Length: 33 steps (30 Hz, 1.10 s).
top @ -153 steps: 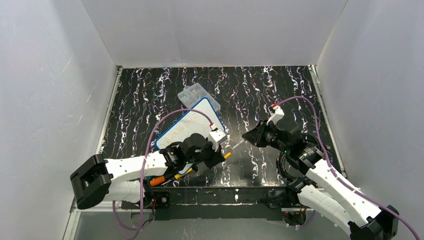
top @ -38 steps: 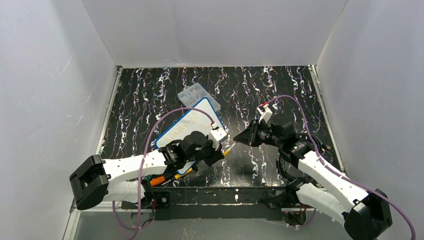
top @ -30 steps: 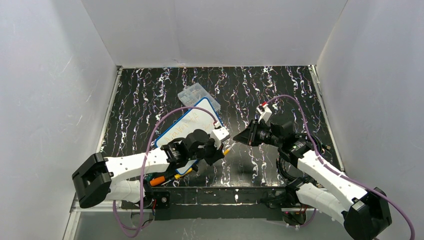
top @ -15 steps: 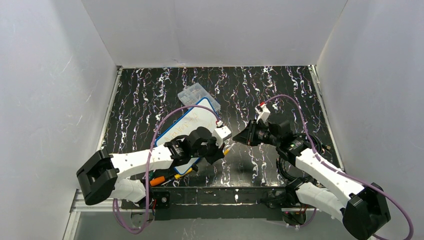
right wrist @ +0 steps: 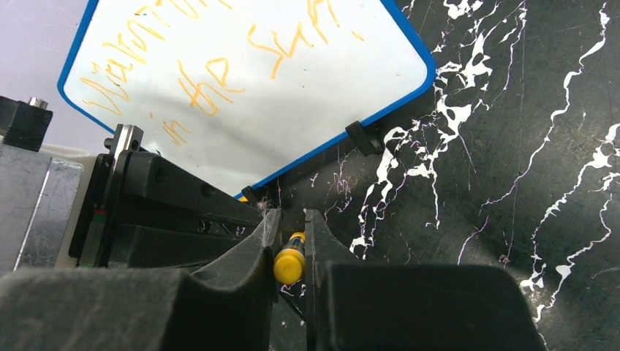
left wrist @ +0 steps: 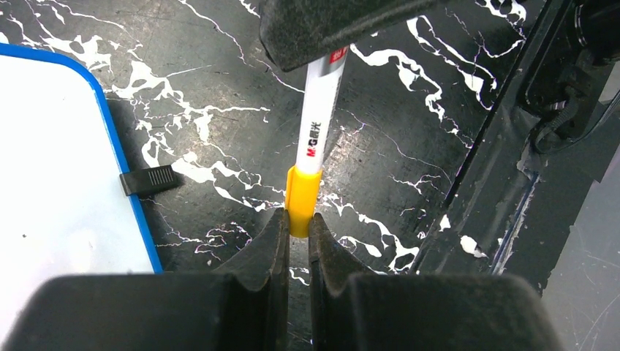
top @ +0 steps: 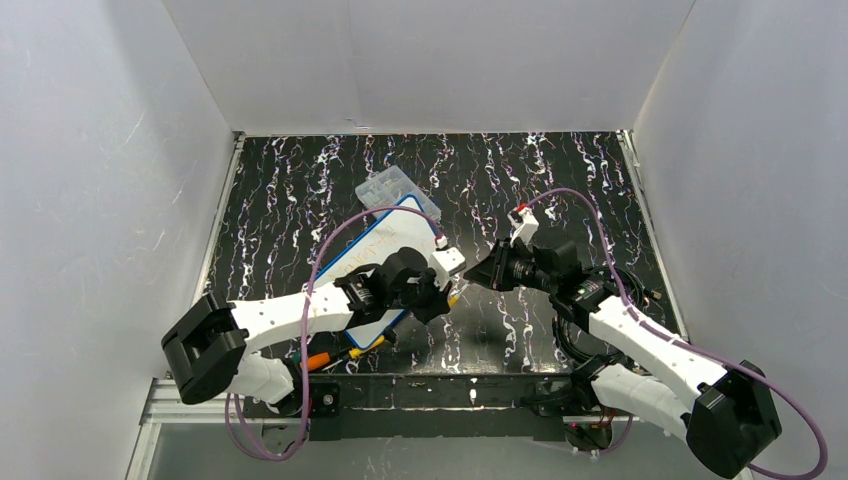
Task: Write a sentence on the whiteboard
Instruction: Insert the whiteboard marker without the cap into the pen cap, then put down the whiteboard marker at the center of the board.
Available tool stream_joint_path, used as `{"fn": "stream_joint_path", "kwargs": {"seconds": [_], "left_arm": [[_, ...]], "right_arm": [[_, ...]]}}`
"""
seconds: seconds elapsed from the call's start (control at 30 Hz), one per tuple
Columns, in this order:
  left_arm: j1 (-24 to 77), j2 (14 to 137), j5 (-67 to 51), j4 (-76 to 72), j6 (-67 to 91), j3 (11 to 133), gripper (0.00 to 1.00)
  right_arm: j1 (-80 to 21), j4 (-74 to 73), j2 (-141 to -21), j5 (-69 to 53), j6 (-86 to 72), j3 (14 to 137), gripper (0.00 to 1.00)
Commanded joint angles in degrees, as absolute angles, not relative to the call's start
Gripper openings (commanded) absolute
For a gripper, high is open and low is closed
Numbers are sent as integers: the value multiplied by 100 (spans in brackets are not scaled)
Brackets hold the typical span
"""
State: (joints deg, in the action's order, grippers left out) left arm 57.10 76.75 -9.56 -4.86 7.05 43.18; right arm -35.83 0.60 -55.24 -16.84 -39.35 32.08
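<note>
Left gripper [left wrist: 297,219] is clamped on the yellow collar of the marker [left wrist: 316,131]. Right gripper [right wrist: 291,219] is clamped on its yellow butt end. Marker is held over the table [top: 560,180], just right of the whiteboard [right wrist: 307,110]. Board lies flat, left of centre, partly under the left arm. Sentence [right wrist: 197,80] is two slanted orange lines. Clear box [top: 392,188] sits at the far corner.

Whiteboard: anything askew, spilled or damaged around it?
The whiteboard lies skewed on the table, its far corner right by the clear box, and the writing slants across it. No spill or damage shows. The marker is off the board, clamped by both the left gripper and right gripper.
</note>
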Motion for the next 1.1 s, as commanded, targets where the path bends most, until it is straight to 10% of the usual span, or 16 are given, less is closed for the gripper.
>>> {"fn": "stream_joint_path", "kwargs": {"seconds": [0.0, 0.2, 0.5, 0.87, 1.07], "left_arm": [[5671, 7447, -1136, -2969, 769, 5318, 0], [5592, 7340, -1328, -2805, 869, 5208, 0], [5124, 6815, -1638, -632, 1010, 5463, 85], [3429, 6501, -1446, 2217, 1081, 6957, 97], [1692, 6311, -1468, 2242, 1567, 6798, 98]], "right_arm": [[-4083, -694, -5755, -2578, -4045, 2984, 1], [-4087, -1258, -5561, -1591, -3973, 3349, 1], [-3885, -2828, -6445, 667, -3150, 4921, 7], [-2894, -2397, -8222, 220, -2315, 5633, 26], [-2391, -2076, -8619, 248, -2066, 5932, 68]]}}
